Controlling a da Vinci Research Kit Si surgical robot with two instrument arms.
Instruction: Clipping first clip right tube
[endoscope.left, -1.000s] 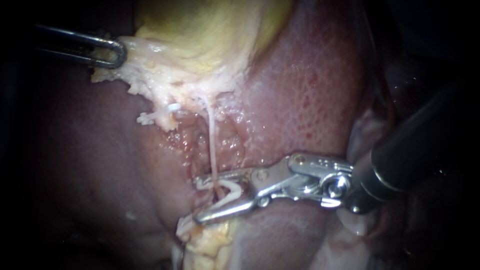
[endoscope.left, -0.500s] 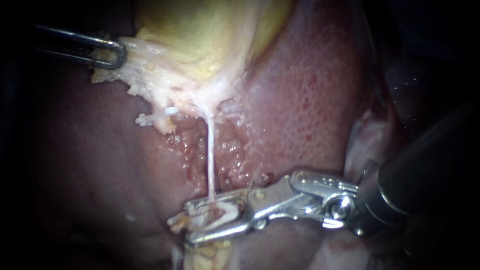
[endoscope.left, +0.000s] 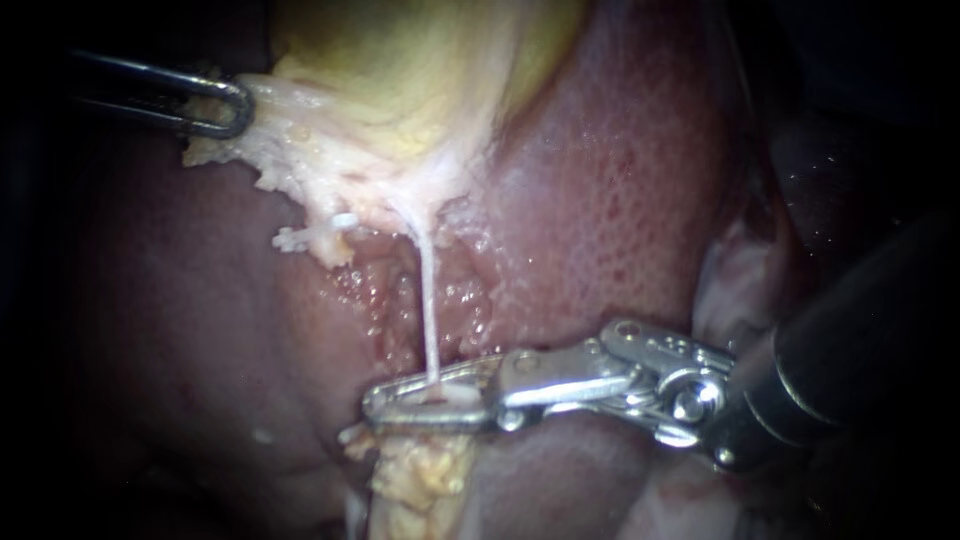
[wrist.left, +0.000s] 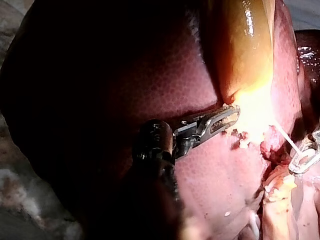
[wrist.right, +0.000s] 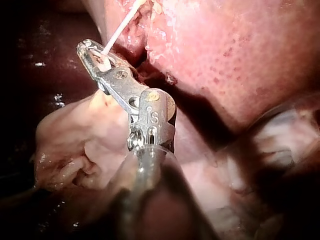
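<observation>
At about ten o'clock in the endoscope view, the left instrument (endoscope.left: 234, 107), a slender steel shaft ending in looped jaws, has its jaws closed on the pale ragged fringe of the yellow-green gallbladder (endoscope.left: 400, 60). It seems to be holding that fringe out toward nine o'clock so that what hangs from it stays stretched and exposed. Just below the fringe, a small white clip-like piece (endoscope.left: 305, 235) lies against the mottled red-brown liver (endoscope.left: 620, 180).

From the gallbladder's lower edge near the centre, the thin white tube (endoscope.left: 427, 300) runs taut toward six o'clock, clear of the raw bed behind it. That tension probably makes it easy to straddle.

The right instrument (endoscope.left: 380, 408), a dark shaft with a silver hinged head, comes in from four o'clock and lies almost level, crossing the tube at right angles. Its jaws are squeezed nearly together on a white clip (endoscope.left: 447, 397) that sits around the tube's lower end, just above a lump of yellow fat (endoscope.left: 420, 470). The clip appears to be closing.
</observation>
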